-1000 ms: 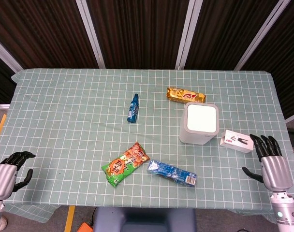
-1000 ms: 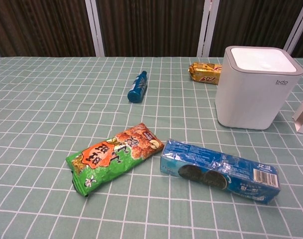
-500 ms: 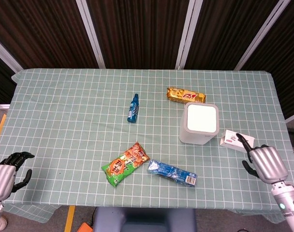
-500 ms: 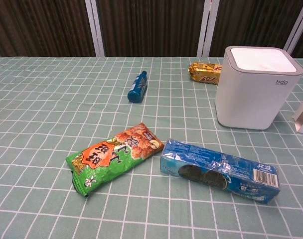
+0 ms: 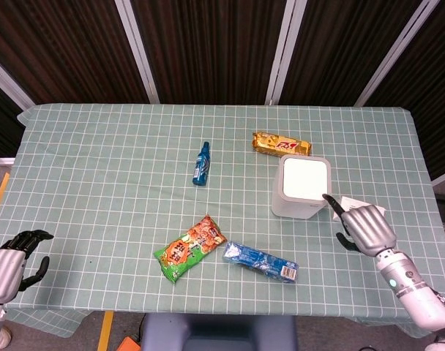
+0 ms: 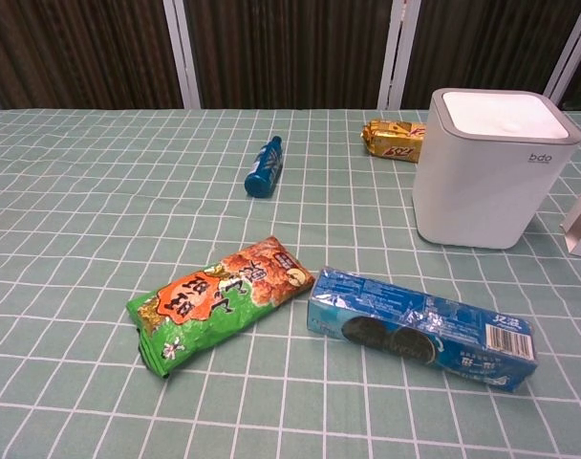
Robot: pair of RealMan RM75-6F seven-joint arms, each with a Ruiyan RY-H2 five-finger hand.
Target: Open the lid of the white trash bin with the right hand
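White box point(image 5: 356, 202) now lies under the right hand point(image 5: 367, 228), moved in, grasp unclear.

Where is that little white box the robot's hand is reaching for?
In the head view, the small white box lies at the table's right side, just right of the white bin, partly under the right hand.

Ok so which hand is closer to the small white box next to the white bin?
The right. The right hand is over the small white box, covering most of it, beside the white bin. The left hand is far off at the table's near-left edge.
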